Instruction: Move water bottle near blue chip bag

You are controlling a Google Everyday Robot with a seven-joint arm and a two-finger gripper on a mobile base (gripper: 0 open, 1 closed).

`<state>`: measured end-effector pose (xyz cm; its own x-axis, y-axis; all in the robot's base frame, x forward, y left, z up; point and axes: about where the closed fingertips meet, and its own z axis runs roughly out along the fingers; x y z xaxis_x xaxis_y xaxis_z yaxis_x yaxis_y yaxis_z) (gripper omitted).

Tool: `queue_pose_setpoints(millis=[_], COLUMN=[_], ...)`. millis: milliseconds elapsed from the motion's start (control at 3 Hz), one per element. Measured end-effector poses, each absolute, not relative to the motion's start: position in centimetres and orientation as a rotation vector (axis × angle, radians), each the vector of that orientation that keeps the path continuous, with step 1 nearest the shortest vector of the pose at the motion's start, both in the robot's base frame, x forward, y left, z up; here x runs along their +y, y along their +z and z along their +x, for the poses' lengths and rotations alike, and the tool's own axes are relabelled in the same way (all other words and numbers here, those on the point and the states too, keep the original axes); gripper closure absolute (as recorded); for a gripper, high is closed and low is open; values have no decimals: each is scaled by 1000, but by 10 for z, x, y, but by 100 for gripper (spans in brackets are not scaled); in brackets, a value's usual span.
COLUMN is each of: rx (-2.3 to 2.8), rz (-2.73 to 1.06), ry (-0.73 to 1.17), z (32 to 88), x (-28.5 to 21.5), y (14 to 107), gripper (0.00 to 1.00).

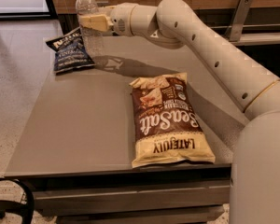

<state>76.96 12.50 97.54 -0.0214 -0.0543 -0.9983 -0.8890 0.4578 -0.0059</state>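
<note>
The gripper clamps the upright water bottle at the tabletop's far left. The blue chip bag lies just beside it.

Office breakroom, snack counter, end effector above

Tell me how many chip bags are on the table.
2: the blue chip bag at the far left, beside the water bottle gripped by the hand; the Sea Salt bag front centre.
</note>
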Motion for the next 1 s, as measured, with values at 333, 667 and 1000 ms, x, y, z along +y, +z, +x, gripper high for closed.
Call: queue_pose_setpoints(millis=[333,667,1000], rx=[1471,1483,1472], rz=[-899,-920,-932], ry=[784,711,662], z=[773,779,788], x=[117,95,80], y=[963,962,966], gripper=[100,100,100])
